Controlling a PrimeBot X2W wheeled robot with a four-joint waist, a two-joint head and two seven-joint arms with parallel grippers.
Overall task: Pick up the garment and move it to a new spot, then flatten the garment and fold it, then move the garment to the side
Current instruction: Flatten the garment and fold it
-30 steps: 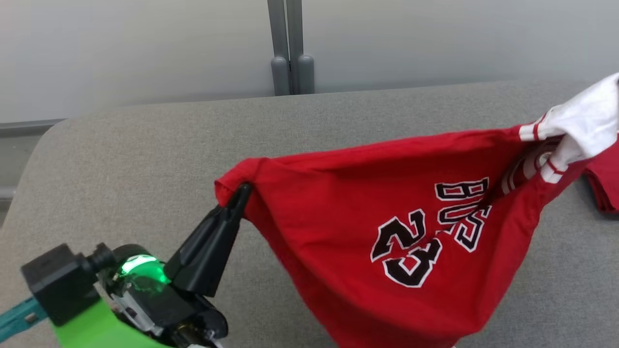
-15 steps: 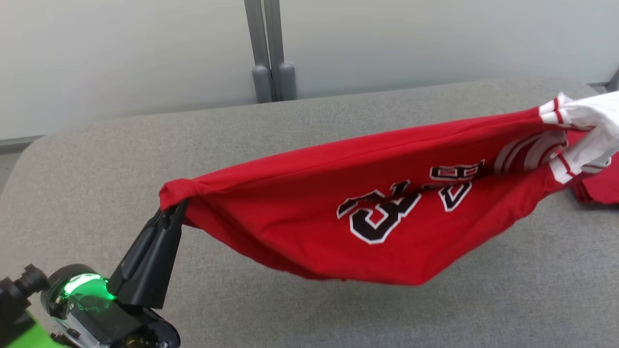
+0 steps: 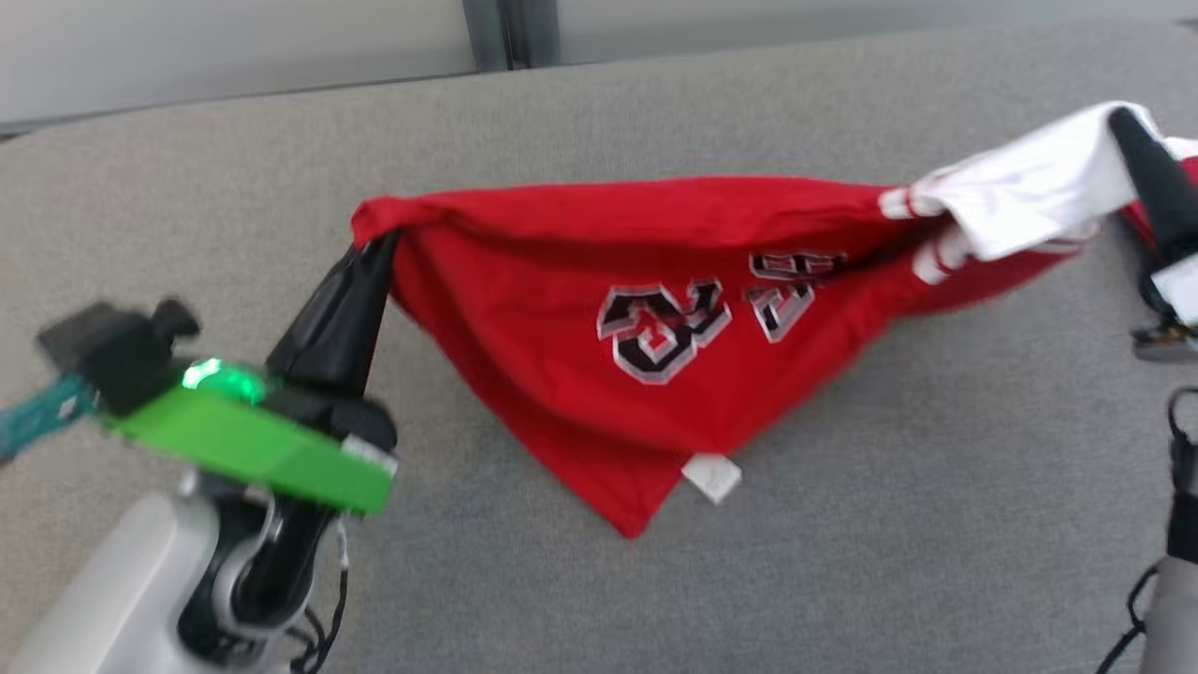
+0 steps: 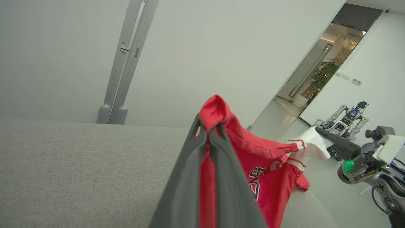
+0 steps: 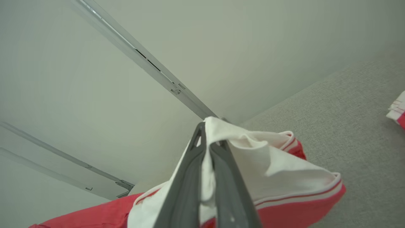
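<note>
Red garment [image 3: 524, 271], numbered 23, one white tag [image 3: 711, 476], stretched over grey counter [image 3: 889, 562]; left hand [image 3: 379, 245] and right hand [image 3: 1118, 120] each clamp it.

The garment [image 3: 562, 234] is soft matt red cloth with a white cloth sleeve [image 3: 1020, 192] and a small white tag [image 3: 713, 476]. Beneath the garment the surface [image 3: 842, 543] is grey woven fabric, matt and slightly rough. Left of the garment, the left end effector [image 3: 376, 251] looks like smooth dark matt plastic
</note>
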